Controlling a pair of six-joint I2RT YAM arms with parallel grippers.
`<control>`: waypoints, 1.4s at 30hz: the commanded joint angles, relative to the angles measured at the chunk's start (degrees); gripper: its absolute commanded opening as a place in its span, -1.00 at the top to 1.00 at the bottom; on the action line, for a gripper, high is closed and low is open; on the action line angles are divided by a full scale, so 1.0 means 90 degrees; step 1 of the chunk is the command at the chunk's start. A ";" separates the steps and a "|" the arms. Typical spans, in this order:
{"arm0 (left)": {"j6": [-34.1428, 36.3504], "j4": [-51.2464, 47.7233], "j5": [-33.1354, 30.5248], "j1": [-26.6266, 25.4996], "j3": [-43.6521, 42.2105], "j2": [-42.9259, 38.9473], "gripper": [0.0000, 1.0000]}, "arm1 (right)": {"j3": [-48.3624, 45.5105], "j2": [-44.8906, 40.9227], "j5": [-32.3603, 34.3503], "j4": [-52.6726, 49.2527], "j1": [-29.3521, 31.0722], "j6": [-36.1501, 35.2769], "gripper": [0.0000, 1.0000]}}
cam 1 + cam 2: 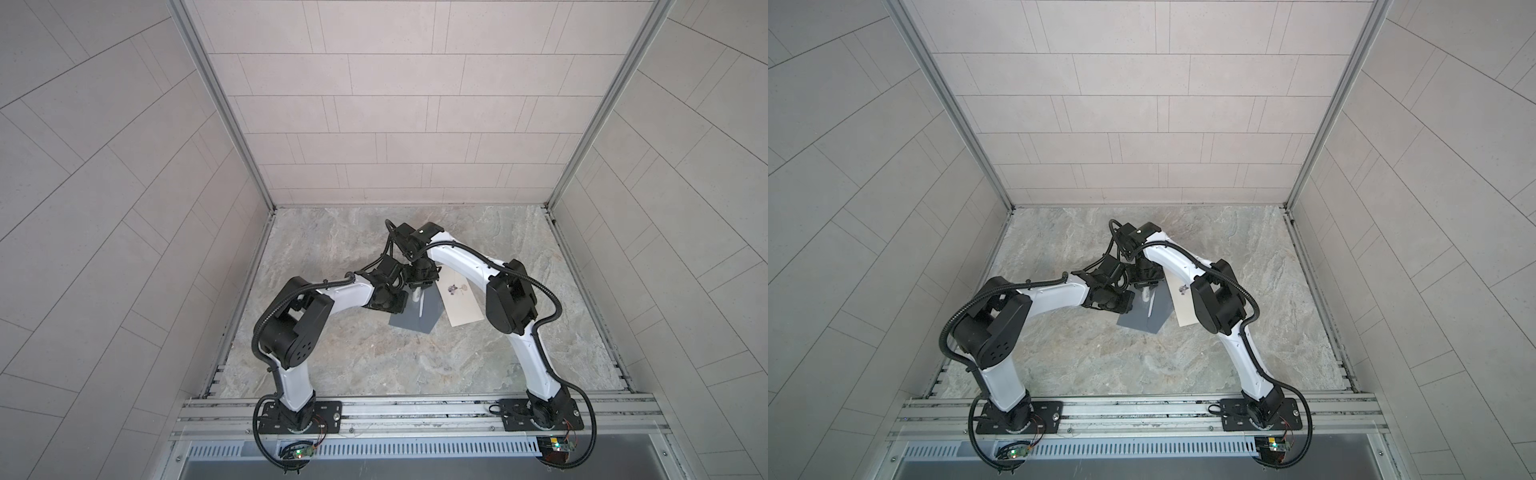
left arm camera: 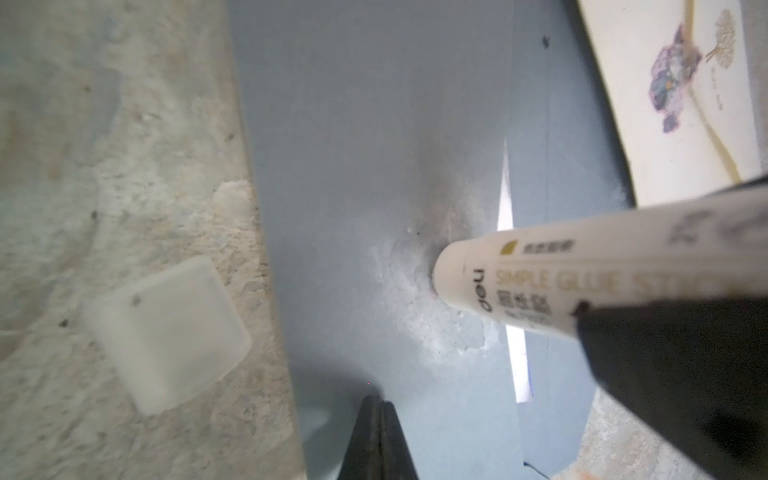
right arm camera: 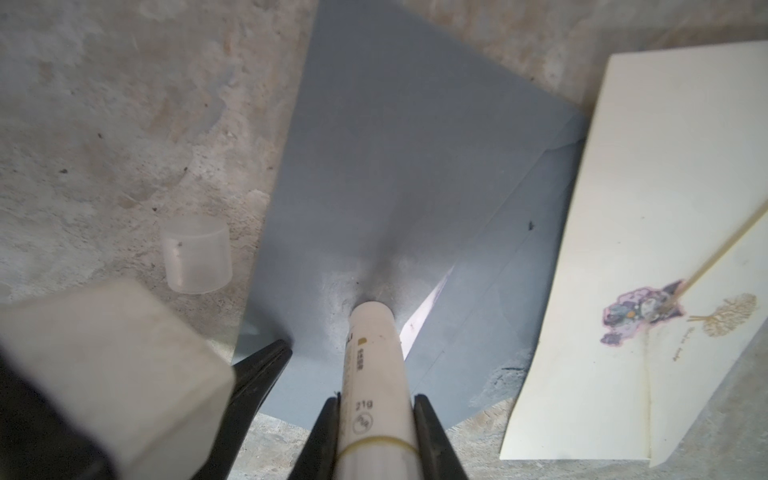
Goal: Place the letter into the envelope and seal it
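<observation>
Right wrist view looks down a white glue stick (image 3: 374, 365) clamped between the two black fingers of the right tool (image 3: 374, 401). The stick's tip is pressed onto a grey envelope (image 3: 395, 145) lying flat on the counter (image 3: 104, 104). In the left wrist view the left tool (image 2: 376, 409), fingers closed together with nothing between them, rests on the envelope near its edge, seemingly to hold it down. The task appears to be at the gluing step. A thin white sliver (image 3: 424, 307) shows through a slit in the grey paper just beside the glue tip. It may be the letter already inside, but too little shows to be sure. A cream sheet (image 3: 623, 187) lies against the envelope's side and could equally be the letter, not yet put in. On either reading, folding the flap and pressing it shut remain. The envelope is smooth matt paper with sharp creases and pointed corners, and a chalky whitish smear (image 2: 415, 307) surrounds the tip. The cream sheet is long, with thin gold lines and a small purple flower print. The stick is a smooth round tube with printed lettering, and its frosted, see-through cap (image 3: 195, 253) lies on the counter near the envelope. The counter is mottled grey-beige stone.
</observation>
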 commanded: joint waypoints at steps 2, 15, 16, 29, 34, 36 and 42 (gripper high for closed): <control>0.0151 -0.0923 -0.0567 -0.0030 -0.0297 0.0454 1.00 | -0.0331 0.0114 0.1131 0.0050 -0.0306 0.0125 1.00; 0.0165 -0.0943 -0.0480 -0.0029 -0.0276 0.0480 1.00 | -0.0726 -0.0247 0.0674 0.0800 -0.0310 -0.0046 1.00; 0.0169 -0.0944 -0.0467 -0.0029 -0.0268 0.0487 1.00 | -0.0816 -0.0354 0.0450 0.0962 -0.0300 -0.0096 1.00; 0.0171 -0.0919 -0.0312 -0.0029 -0.0200 0.0411 1.00 | -0.1266 -0.1310 -0.0542 0.1239 -0.0292 -0.0232 1.00; 0.0174 -0.0934 -0.0270 -0.0029 -0.0189 0.0409 1.00 | -0.1344 -0.1541 -0.0244 0.1291 -0.0458 -0.0153 1.00; 0.0171 -0.0924 -0.0234 -0.0029 -0.0187 0.0357 1.00 | -0.1502 -0.1718 -0.0241 0.1456 -0.0628 -0.0055 1.00; 0.0105 -0.0934 -0.0062 -0.0012 -0.0049 0.0086 1.00 | -0.2500 -0.2379 0.0063 0.2228 -0.1110 0.0037 1.00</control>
